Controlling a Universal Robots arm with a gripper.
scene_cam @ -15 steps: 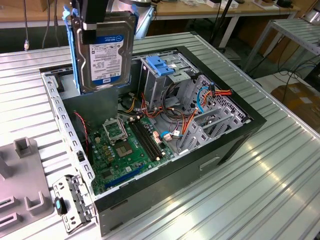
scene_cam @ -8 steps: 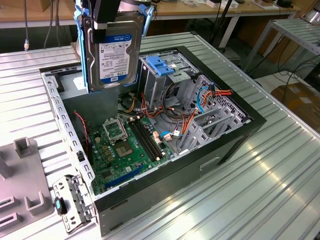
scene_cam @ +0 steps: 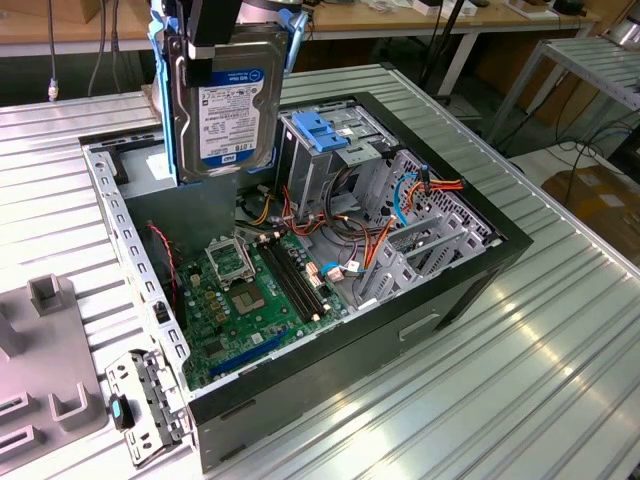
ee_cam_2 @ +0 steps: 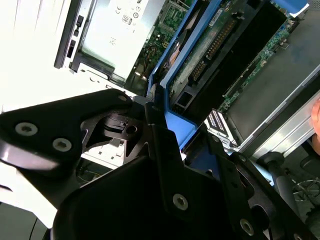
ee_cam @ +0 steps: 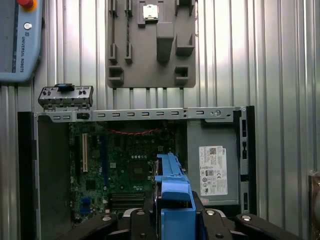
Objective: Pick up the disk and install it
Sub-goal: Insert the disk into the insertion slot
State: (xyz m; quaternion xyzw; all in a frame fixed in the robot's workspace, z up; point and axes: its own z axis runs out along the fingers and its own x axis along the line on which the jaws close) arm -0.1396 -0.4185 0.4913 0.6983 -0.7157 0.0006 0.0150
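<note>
Silver disk (scene_cam: 228, 110), edged by its blue carrier frame (ee_cam: 175, 200), is up in the air. It hangs upright from the gripper (scene_cam: 214, 55) with the label side facing the exterior camera. Fingers (ee_cam_2: 162, 142) are clamped on the disk at its top end. In the second wrist view I see black finger metal pressed against the blue frame.

Disk is above the open computer case (scene_cam: 450, 295), over the rear part on the exterior view's left. Its lower edge is clear of the motherboard (scene_cam: 250, 290). Drive cage (scene_cam: 325, 145) with the blue plastic top stands near the disk on the exterior view's right; I can't tell the gap between them.

First wrist view looks straight down: frame edge-on, motherboard below, and the grey power supply (ee_cam: 212, 165) with a white sticker beside the board inside the case. Case lies open side up on the ribbed metal tabletop (scene_cam: 550, 380). Grey fixture plate (ee_cam: 150, 45) and a loose metal bracket (ee_cam: 65, 96) lie on the tabletop outside the case.
</note>
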